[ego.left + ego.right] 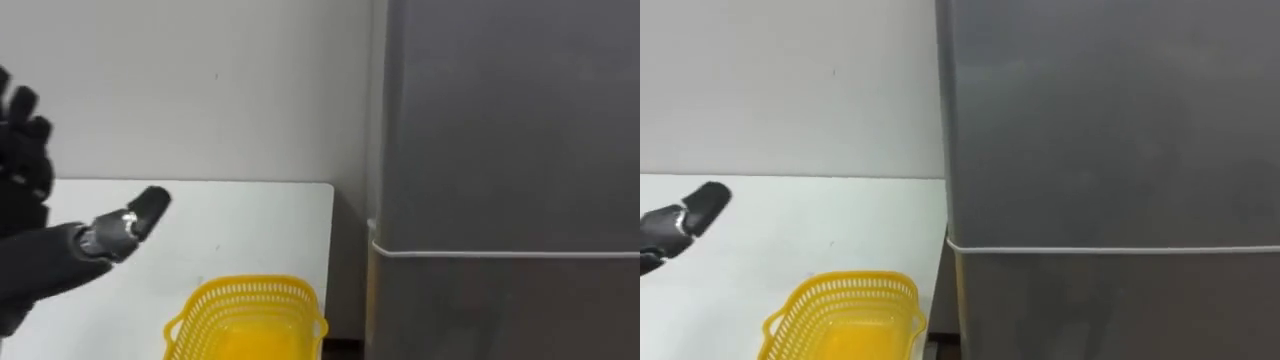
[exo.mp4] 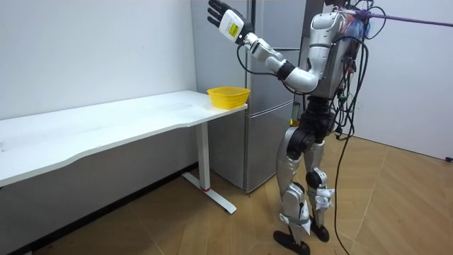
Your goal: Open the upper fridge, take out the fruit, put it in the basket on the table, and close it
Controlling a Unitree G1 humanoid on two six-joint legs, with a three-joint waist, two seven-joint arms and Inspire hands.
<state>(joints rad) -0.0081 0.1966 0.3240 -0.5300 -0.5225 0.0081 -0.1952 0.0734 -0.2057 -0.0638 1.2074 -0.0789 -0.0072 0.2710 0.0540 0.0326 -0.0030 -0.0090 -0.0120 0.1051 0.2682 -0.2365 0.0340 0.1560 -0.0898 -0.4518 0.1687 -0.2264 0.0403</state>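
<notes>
So: the upper fridge door (image 1: 500, 120) is closed, and whatever is to be fetched sits behind it, so I can't tell what it is or where on the shelves it lies. The left hand (image 1: 25, 170) is raised high, fingers spread and straight, thumb out, holding nothing. In the room view it is up in front of the fridge's top section (image 2: 228, 20).

Key relation: the door lies to the robot's right of that hand, well apart from it. The door's near vertical edge runs straight up and down, so any pull has to come at that edge side-on (no handle or recess visible, so my guess is the grip point is along the edge). The left hand is the one placed for it.

Around it: a yellow basket (image 1: 250, 305) sits at the end of the white table (image 1: 260, 205), just beside the fridge and below the hand, probably the drop-off spot. A pale seam (image 1: 500, 253) splits the upper door from the lower door (image 1: 500, 310). Nothing stands between hand and door edge. The basket rim is low enough that I'd expect it to stay out of the swing.
</notes>
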